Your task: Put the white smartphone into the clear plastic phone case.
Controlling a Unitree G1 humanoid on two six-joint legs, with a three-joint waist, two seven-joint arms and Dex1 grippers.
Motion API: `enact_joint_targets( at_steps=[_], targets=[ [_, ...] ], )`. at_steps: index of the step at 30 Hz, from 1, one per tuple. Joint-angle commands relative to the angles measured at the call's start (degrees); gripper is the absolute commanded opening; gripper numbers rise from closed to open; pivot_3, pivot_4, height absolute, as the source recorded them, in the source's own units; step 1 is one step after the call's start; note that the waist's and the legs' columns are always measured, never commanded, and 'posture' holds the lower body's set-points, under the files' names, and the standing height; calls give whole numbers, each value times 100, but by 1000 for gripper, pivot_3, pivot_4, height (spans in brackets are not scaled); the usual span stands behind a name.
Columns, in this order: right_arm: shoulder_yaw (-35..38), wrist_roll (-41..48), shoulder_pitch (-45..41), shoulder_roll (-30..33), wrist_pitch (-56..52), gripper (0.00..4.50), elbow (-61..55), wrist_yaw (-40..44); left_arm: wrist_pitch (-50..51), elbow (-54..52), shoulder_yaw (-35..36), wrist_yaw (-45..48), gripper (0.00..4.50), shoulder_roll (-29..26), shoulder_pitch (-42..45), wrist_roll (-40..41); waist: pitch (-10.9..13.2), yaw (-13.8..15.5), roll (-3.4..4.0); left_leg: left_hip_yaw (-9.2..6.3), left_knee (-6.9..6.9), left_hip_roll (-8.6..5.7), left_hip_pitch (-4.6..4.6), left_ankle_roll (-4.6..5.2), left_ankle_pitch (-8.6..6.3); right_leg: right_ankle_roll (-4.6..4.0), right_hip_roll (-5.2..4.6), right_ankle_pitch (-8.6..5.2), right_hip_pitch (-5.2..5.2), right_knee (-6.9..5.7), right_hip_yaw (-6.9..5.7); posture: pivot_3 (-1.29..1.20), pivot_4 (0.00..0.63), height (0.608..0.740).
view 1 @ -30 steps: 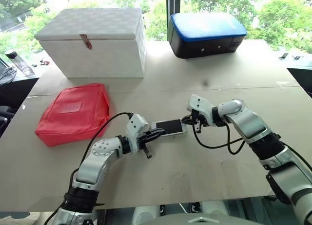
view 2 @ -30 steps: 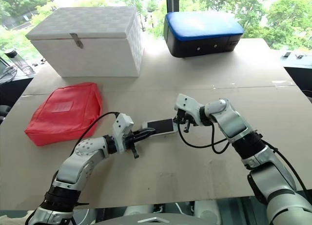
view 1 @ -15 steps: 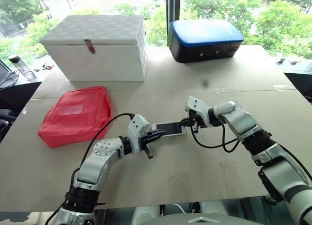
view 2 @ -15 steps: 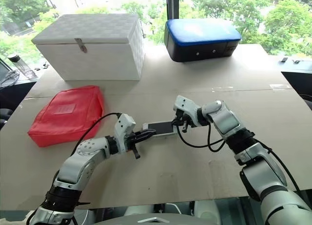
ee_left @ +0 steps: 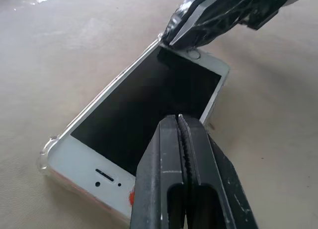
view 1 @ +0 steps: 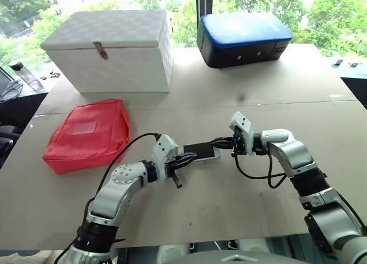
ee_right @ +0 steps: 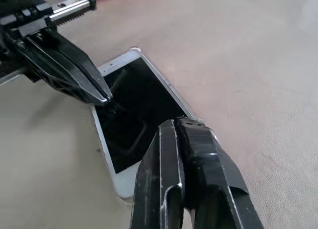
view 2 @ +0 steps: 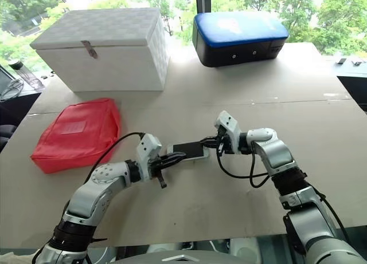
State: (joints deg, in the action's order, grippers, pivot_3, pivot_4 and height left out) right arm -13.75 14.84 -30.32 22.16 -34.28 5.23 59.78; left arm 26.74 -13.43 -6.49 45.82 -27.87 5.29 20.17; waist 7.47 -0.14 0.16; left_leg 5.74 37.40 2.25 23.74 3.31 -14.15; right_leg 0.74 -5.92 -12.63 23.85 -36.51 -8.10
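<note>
The white smartphone (view 1: 200, 150) lies screen up in the middle of the table (view 1: 241, 195). The clear plastic phone case (ee_left: 46, 150) shows as a transparent rim and corner around the phone (ee_left: 144, 97). My left gripper (view 1: 192, 157) is shut, its tip on the dark glass at the phone's left end. From the right, my right gripper (view 1: 220, 142) is also shut, and its tip is at the phone's right end, by the home button. In the right wrist view the right gripper (ee_right: 175, 123) points over the phone (ee_right: 131, 124) toward the left gripper (ee_right: 102, 96).
A red pouch (view 1: 89, 132) lies to the left of the arms. At the back stand a white latched box (view 1: 109, 49) and a black case with a blue lid (view 1: 241, 38). A bottle (view 1: 20, 72) stands off the table's far left.
My right wrist has rolled and its forearm has swung toward the front, so the gripper now reaches the phone's end more level. Left gripper and phone stay put. The view has shifted slightly.
</note>
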Motion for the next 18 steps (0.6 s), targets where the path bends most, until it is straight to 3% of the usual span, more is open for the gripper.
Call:
enact_joint_targets(
  at_steps=[1, 9, 12, 18],
  targets=[
    [110, 259, 59, 195, -334, 0, -712, 42, 118, 12, -49, -32, 48, -51, -39, -34, 31, 12, -1, 2, 0, -3, 2, -6, 3, 1, 0, 0, -1, 4, -1, 0, 150, 740],
    [-657, -101, 309, 823, -524, 0, -1228, 137, -46, 147, -82, 21, 48, -73, -50, -90, 69, 66, -15, 3, -1, -5, 8, 24, -15, 28, 9, -14, -8, 41, -9, 0, 150, 740],
    [-1219, -530, 336, 1095, -393, 0, -1048, 223, -117, 135, -89, 19, 48, -82, -137, -102, 69, 80, -15, 0, 0, -4, -1, 25, -15, 29, 8, -14, -16, 41, -12, 0, 150, 740],
    [-1768, -1087, 259, 981, -111, 0, -143, 98, -175, 259, -120, -23, 48, -12, -90, -125, 35, 85, -38, -16, 1, -2, -12, 24, -15, 28, 10, -15, -23, 42, -26, 0, 150, 740]
  ],
)
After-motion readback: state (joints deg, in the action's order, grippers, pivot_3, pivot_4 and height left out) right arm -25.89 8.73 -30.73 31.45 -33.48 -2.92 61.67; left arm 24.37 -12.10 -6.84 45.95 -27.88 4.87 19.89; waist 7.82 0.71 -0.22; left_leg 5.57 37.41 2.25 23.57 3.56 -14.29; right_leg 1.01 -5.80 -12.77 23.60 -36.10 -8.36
